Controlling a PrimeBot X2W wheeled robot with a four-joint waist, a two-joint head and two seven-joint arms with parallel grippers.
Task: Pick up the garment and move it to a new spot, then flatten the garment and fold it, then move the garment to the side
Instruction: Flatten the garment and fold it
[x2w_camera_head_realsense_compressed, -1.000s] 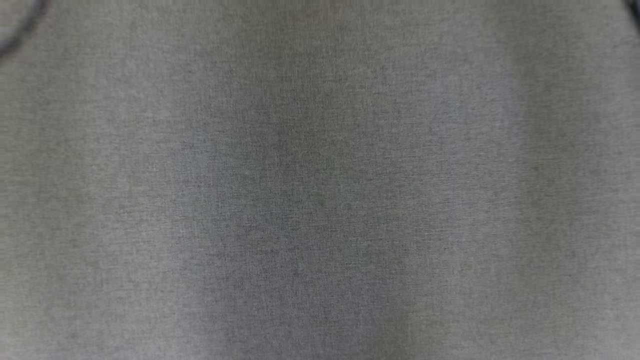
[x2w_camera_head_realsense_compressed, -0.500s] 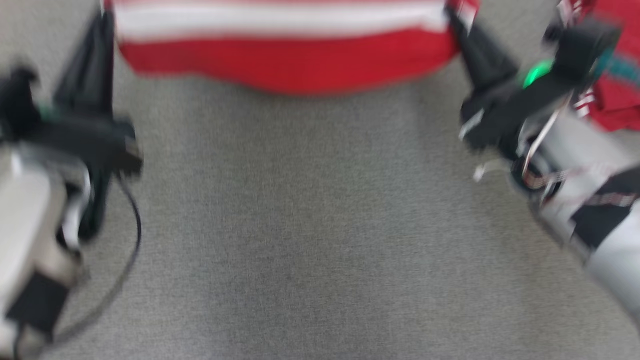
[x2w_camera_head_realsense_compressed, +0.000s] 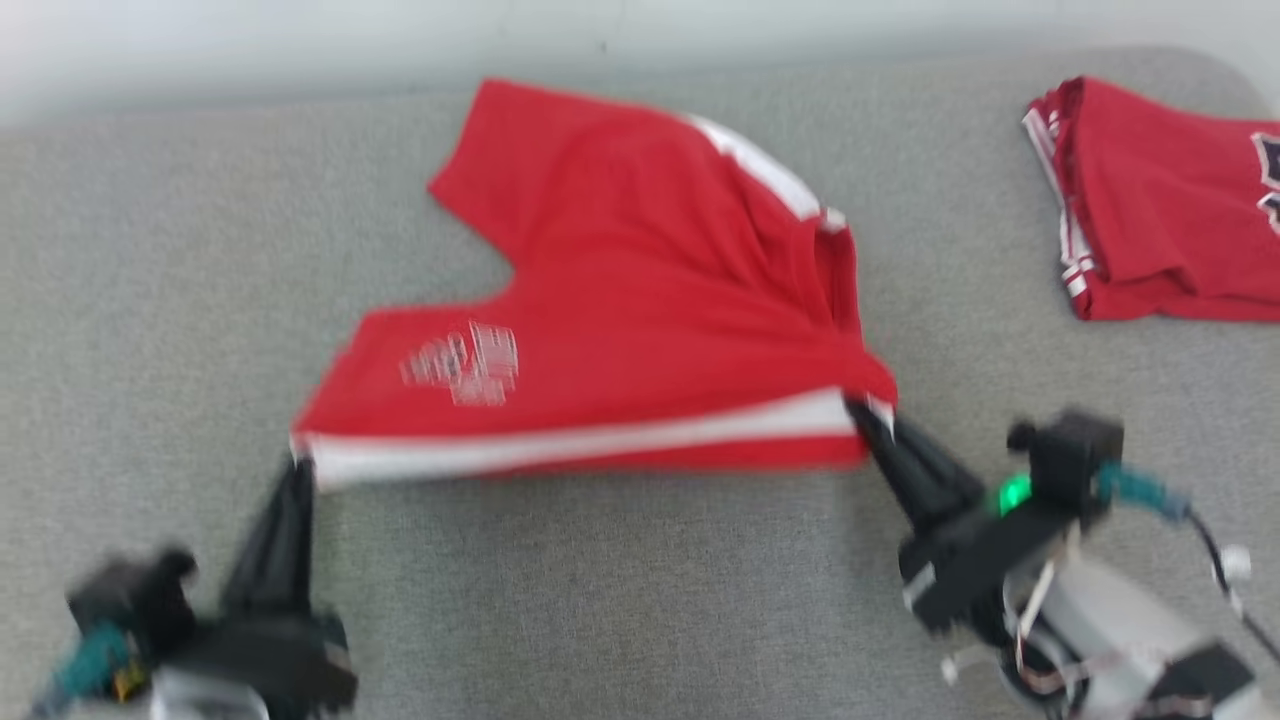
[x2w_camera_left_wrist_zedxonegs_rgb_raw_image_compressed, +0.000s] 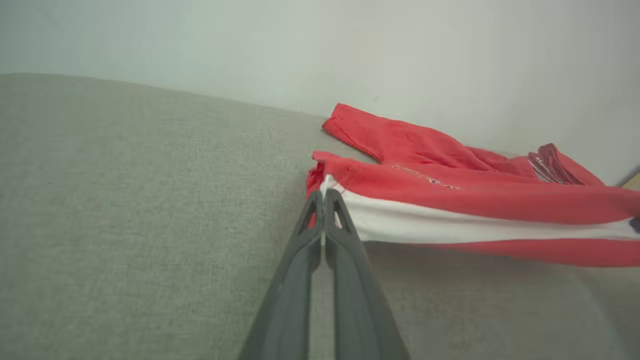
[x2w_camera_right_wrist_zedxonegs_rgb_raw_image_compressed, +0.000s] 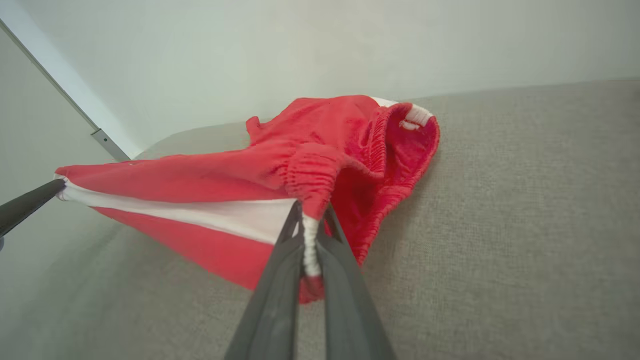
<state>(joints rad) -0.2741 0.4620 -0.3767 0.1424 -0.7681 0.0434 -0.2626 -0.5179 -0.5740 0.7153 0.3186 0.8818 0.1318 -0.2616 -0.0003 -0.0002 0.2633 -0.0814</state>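
The garment (x2w_camera_head_realsense_compressed: 620, 330) is a pair of red shorts with a white side stripe and a pale print, spread over the grey fabric surface (x2w_camera_head_realsense_compressed: 600, 600). My left gripper (x2w_camera_head_realsense_compressed: 298, 470) is shut on its near left corner, seen up close in the left wrist view (x2w_camera_left_wrist_zedxonegs_rgb_raw_image_compressed: 324, 200). My right gripper (x2w_camera_head_realsense_compressed: 858, 412) is shut on the near right corner at the elastic waistband (x2w_camera_right_wrist_zedxonegs_rgb_raw_image_compressed: 310, 220). The near edge (x2w_camera_left_wrist_zedxonegs_rgb_raw_image_compressed: 450, 225) is stretched between the two grippers and lifted a little off the surface. The far part of the shorts (x2w_camera_right_wrist_zedxonegs_rgb_raw_image_compressed: 350, 130) rests on the fabric.
A second red garment (x2w_camera_head_realsense_compressed: 1160, 200), folded, lies at the far right of the grey surface. A pale wall (x2w_camera_head_realsense_compressed: 300, 40) runs along the back edge. Bare grey fabric lies in front of the grippers and to the left.
The head view has swung up from bare grey fabric to the whole scene. The shorts' near edge stays held at both corners.
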